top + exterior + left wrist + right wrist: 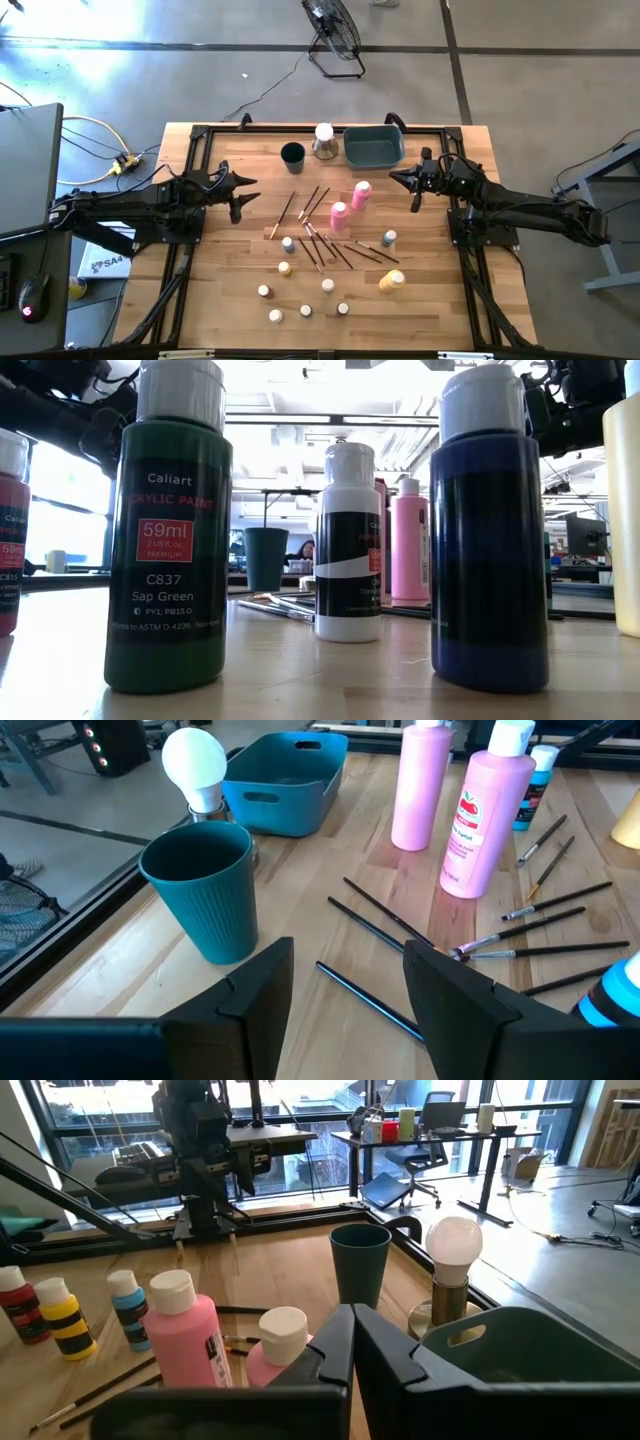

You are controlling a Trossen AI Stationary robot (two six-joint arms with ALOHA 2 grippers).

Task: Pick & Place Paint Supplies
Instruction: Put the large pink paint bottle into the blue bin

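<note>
- The paint supplies lie loose across the middle of the pale wooden worktop (220, 290), none of them in the grey-blue rectangular plastic bin (373, 147) at the far edge; I judge the sorting has barely begun, if at all.
- Two tall pink plastic paint bottles with white caps (339, 215) stand upright side by side near the centre, between the two arms, within reach of either.
- The thin dark-handled paint brushes (318, 236) are scattered flat in a loose fan just in front of the pink bottles, several crossing one another, which will likely make a clean single pick awkward.
- Small white- and cream-capped paint pots (328, 286) stand apart from each other nearer the front edge, and a yellow paint bottle (392, 281) stands to the right of them.
- A ribbed dark teal round cup (292, 154) and a white bulb-shaped lamp on a metal base (323, 140) stand beside the bin at the back; the cup looks a likely holder for brushes.
- The left gripper (345, 985) hovers above the worktop on the left with its fingers partly apart, holding nothing; a brush lies on the wood beyond the gap.
- The right gripper (352, 1342) hovers on the right, near the bin, fingers pressed together and empty.
</note>
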